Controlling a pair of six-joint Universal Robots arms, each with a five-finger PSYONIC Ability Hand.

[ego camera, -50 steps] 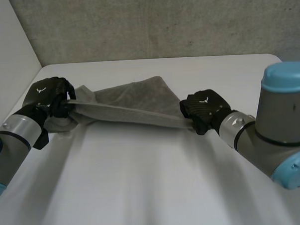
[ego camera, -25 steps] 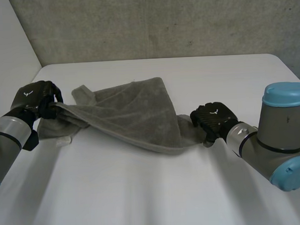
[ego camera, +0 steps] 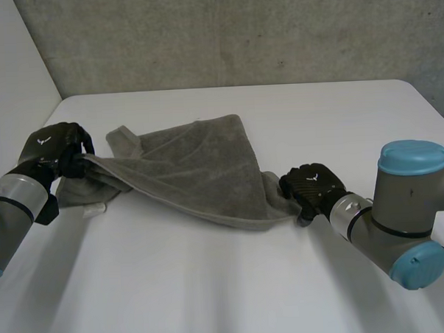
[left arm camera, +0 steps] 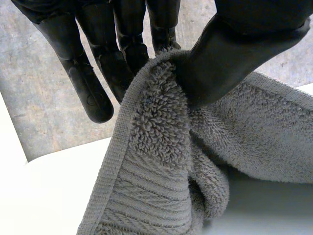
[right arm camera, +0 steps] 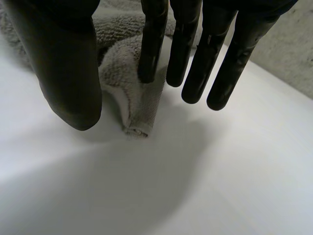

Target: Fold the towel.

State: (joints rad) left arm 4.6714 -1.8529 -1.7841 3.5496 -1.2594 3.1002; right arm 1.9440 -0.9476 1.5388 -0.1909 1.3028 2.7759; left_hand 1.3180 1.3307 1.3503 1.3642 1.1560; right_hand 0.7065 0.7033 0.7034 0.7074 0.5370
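A grey towel (ego camera: pixel 192 164) lies crumpled across the white table (ego camera: pixel 227 284), drawn out between my two hands. My left hand (ego camera: pixel 55 144) holds the towel's left corner a little above the table. In the left wrist view its thumb (left arm camera: pixel 230 54) pinches the hemmed edge of the towel (left arm camera: pixel 161 161) against its fingers. My right hand (ego camera: pixel 308 186) sits low at the towel's right corner. In the right wrist view its fingers (right arm camera: pixel 195 54) are straight and spread from the thumb, and the rolled corner of the towel (right arm camera: pixel 134 105) rests on the table beneath them, with no grip on it.
A small white tag (ego camera: pixel 95 209) of the towel lies on the table below my left hand. A grey wall (ego camera: pixel 238 33) stands behind the table's far edge and a white wall (ego camera: pixel 11 72) at the left. Bare table spreads in front of the towel.
My right hand has opened and let the towel's right corner go; the once taut towel has sagged onto the table. The left hand has moved left, still holding its corner.
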